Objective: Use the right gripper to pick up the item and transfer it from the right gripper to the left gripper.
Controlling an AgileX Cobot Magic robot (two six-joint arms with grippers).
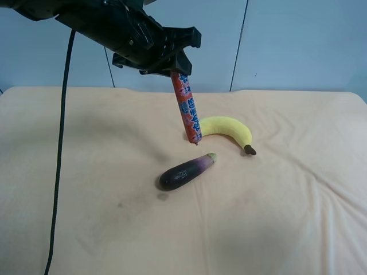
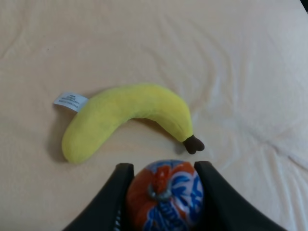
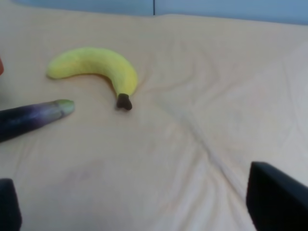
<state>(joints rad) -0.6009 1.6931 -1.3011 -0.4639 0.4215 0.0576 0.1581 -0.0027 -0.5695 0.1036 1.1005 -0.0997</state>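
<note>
Two grippers differ: the left gripper (image 2: 166, 192) is clamped on the item (image 1: 186, 109), which hangs above the bench (image 1: 287, 217); the right gripper (image 3: 139, 211) stands apart, empty.

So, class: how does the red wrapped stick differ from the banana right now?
The red wrapped stick hangs nearly upright, held in the left gripper; the banana lies flat on the cloth. The stick is straight, red with blue and white print; the banana is curved, plain yellow. Both are long and slim.

A robot test bench, it seems. A table (image 1: 298, 229) draped in peach cloth stands before plain pale-blue wall panels (image 1: 298, 46). Plush banana (image 1: 229, 129) and eggplant (image 1: 184, 172) props lie mid-table.
</note>
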